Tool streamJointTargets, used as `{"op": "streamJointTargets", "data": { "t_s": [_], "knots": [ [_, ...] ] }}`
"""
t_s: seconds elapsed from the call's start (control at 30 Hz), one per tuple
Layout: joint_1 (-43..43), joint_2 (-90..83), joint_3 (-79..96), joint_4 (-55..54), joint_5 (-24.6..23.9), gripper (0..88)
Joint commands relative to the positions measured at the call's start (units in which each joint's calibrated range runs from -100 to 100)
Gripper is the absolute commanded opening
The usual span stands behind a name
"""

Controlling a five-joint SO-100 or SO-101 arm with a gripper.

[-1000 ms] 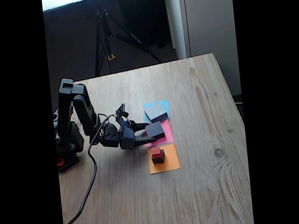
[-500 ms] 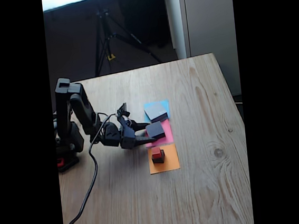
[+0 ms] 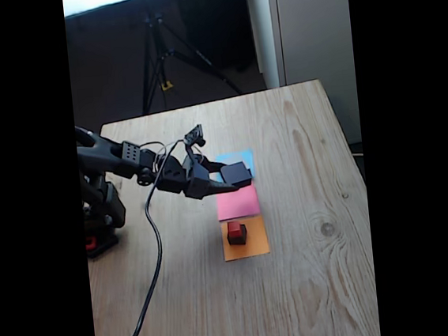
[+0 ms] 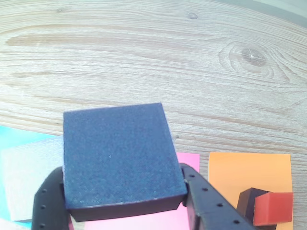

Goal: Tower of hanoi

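My gripper (image 3: 227, 179) is shut on the black slab (image 3: 237, 172) and holds it in the air above the pink paper. In the wrist view the black slab (image 4: 119, 155) sits between the two fingers (image 4: 205, 203) of the gripper (image 4: 122, 194). Below it to the left lies the grey slab (image 4: 28, 176), flat on the blue paper (image 4: 10, 138). The small black cube (image 4: 246, 201) stands on the orange paper (image 4: 249, 168) with the red cube (image 4: 272, 208) on top. In the fixed view the red cube (image 3: 234, 228) tops the black cube (image 3: 238, 236).
The pink paper (image 3: 238, 202) lies bare between the blue paper (image 3: 240, 155) and the orange paper (image 3: 246, 248). A black cable (image 3: 151, 278) trails from the arm across the wooden table (image 3: 313, 270). A tripod (image 3: 161, 55) stands behind the table's far edge.
The arm has stretched out and risen, lifting the black slab off the pink paper. The pink paper now lies bare.
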Motion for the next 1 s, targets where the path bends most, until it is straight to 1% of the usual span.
{"op": "streamJointTargets", "data": {
  "t_s": [0.0,0.03,0.17,0.27,0.5,0.67,0.87,0.97],
  "knots": [
    [-1.36,-10.5,-14.72,28.37,-1.31,11.4],
    [-1.61,-11.41,-18.0,32.91,-2.32,11.4],
    [-2.53,-13.53,-32.18,50.23,-2.48,11.4],
    [-3.54,-13.91,-43.81,61.07,-3.82,11.2],
    [-7.63,-11.71,-69.27,79.85,-9.17,10.5],
    [-11.22,-12.09,-78.18,85.92,-11.68,10.6],
    [-13.98,-15.27,-76.72,86.33,-12.35,10.6],
    [-15.15,-17.31,-71.09,84.22,-11.68,10.7]
  ]
}}
